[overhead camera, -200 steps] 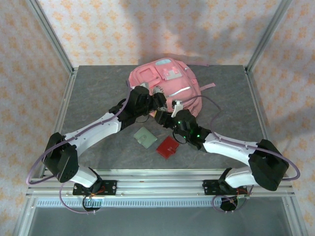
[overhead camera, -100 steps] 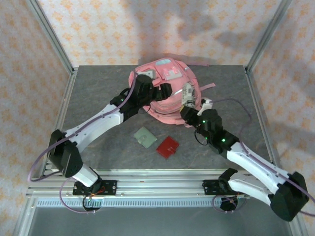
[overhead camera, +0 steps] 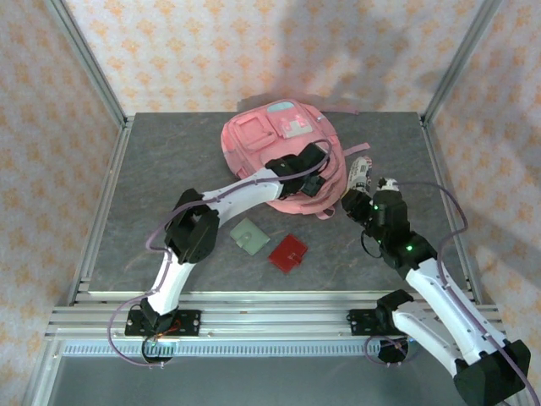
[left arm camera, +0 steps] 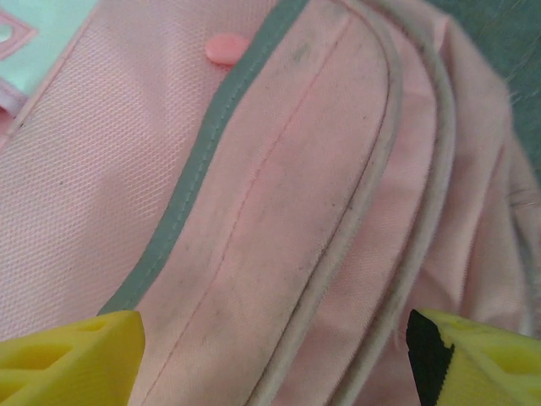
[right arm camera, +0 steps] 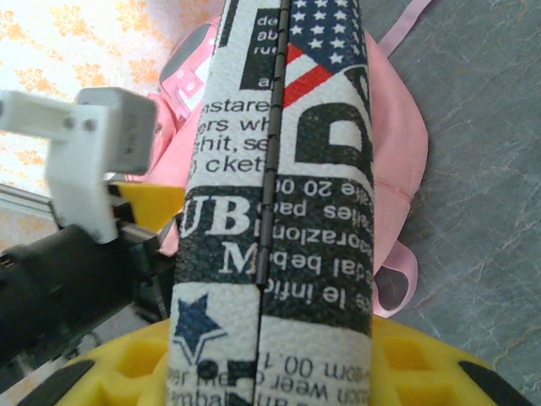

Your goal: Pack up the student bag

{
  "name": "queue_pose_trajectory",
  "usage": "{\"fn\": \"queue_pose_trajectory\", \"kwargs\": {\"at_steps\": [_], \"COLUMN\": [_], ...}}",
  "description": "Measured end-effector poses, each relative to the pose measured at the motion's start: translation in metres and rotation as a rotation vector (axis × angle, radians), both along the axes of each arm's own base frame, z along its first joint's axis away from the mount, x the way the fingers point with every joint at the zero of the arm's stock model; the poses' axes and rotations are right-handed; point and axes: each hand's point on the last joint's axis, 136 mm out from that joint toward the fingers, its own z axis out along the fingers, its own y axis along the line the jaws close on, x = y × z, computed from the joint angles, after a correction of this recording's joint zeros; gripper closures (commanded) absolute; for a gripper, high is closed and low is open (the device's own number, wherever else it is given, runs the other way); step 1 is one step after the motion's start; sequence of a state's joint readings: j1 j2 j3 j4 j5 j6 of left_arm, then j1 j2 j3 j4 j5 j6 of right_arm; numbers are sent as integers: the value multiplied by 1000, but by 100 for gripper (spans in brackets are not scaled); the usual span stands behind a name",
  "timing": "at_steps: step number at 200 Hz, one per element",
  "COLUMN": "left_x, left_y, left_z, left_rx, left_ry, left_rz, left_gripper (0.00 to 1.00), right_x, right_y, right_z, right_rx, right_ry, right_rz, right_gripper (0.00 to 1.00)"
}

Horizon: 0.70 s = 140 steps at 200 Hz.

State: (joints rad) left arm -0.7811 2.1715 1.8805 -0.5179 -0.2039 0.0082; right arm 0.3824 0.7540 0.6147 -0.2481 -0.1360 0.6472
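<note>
bag (overhead camera: 262,139): likely soft, floppy, light; pinch at piped seam (left arm camera: 372,186) | left claw (left arm camera: 270,355): wide above bag | right claw (overhead camera: 363,193): clamped on printed case (right arm camera: 279,211)

The student bag (overhead camera: 254,142) is a large pink fabric backpack lying flat, front side up, at the far middle of the surface (overhead camera: 161,169). Pale blue and white patches mark its front pockets. Grey zip trim (left arm camera: 190,199) curves across the pink panels, and thin pink straps (overhead camera: 359,150) trail off its right side.
</note>
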Motion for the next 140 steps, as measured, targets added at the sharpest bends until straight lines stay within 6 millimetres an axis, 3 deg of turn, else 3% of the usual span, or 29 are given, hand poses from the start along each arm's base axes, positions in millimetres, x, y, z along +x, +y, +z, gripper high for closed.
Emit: {"fn": "queue_pose_trajectory", "kwargs": {"at_steps": [48, 74, 103, 140], "left_x": [21, 23, 21, 24], "left_y": [8, 5, 3, 5], "left_z": [-11, -23, -30, -26], "left_rx": [116, 152, 178, 193], "left_ry": [-47, -53, -53, -67], "left_rz": [6, -16, -41, -42], "left_gripper": [35, 70, 100, 100], "right_x": [-6, -7, -9, -12], "right_y": [3, 5, 6, 7], "right_z": [-5, -7, -14, -29], "right_rx": [27, 42, 49, 54], "right_ry": [18, 26, 43, 77], "right_rz": [18, 25, 26, 32], "right_gripper": [70, 70, 71, 71]}}
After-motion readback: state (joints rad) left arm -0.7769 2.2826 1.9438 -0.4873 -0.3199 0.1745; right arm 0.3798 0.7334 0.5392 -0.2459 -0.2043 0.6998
